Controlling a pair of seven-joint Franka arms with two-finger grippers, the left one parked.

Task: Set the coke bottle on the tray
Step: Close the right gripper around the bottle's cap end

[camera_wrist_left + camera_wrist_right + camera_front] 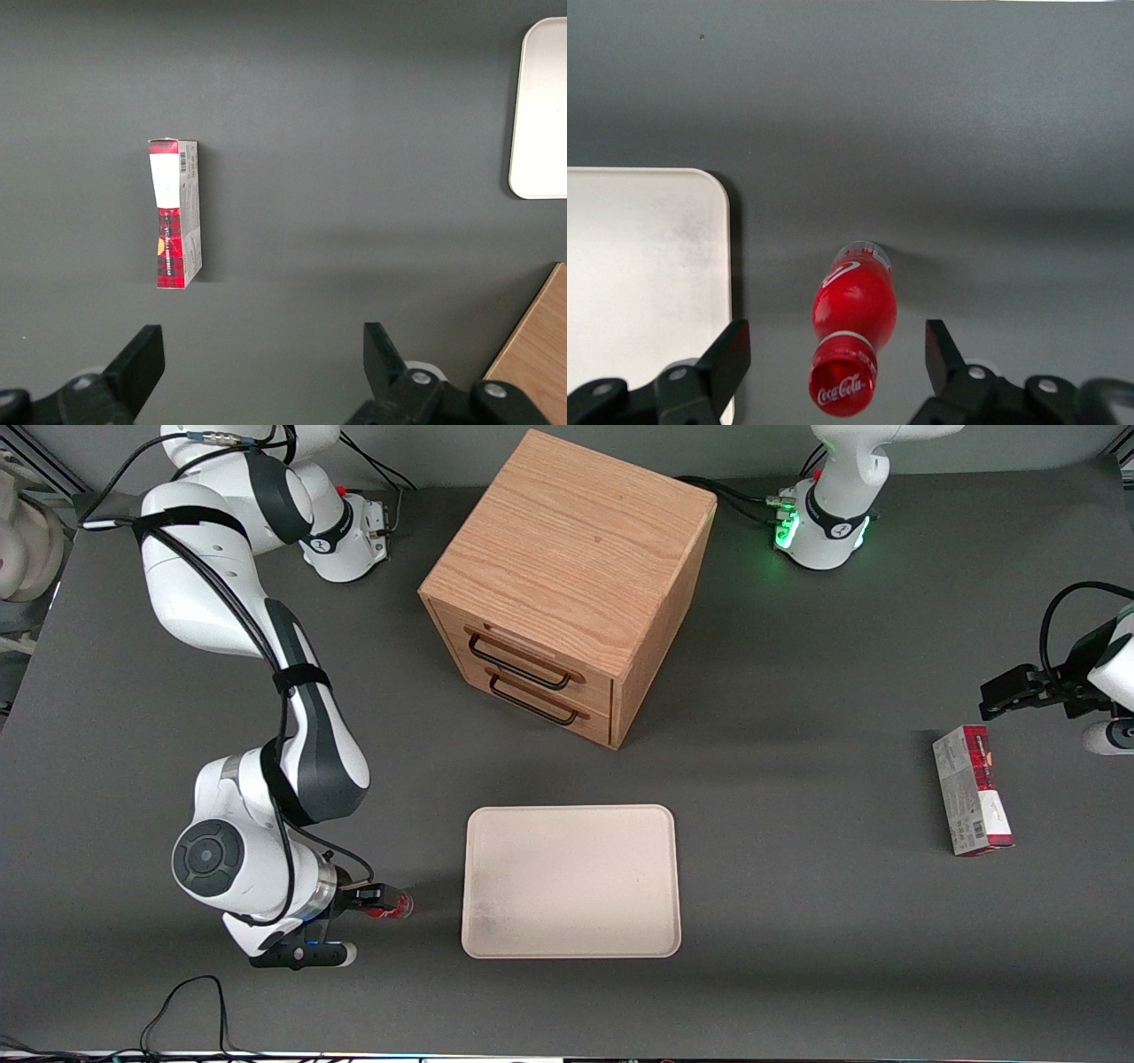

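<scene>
Table: dark grey mat (pixel 797 921) under everything we see.
Tray: cream tray (pixel 571 881) lies flat, nearer the front camera than the wooden drawer cabinet (pixel 567 584).
Coke bottle: the coke bottle (pixel 852 341) stands on the mat just beside the tray — apart from its rim.
Gripper: our gripper (pixel 833 363) hovers over the bottle, fingers spread wide on either side — nothing grasped.
Carton: red-and-grey carton box (pixel 972 790) lies toward the parked arm's end.

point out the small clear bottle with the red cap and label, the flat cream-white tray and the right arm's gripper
small clear red-capped coke bottle (pixel 854 305), right wrist view, red label
flat cream-white rectangular tray (pixel 571 881), front view, bare floor
right arm's gripper (pixel 838 354), right wrist view, open, midway between fingertips, above the bottle
</scene>
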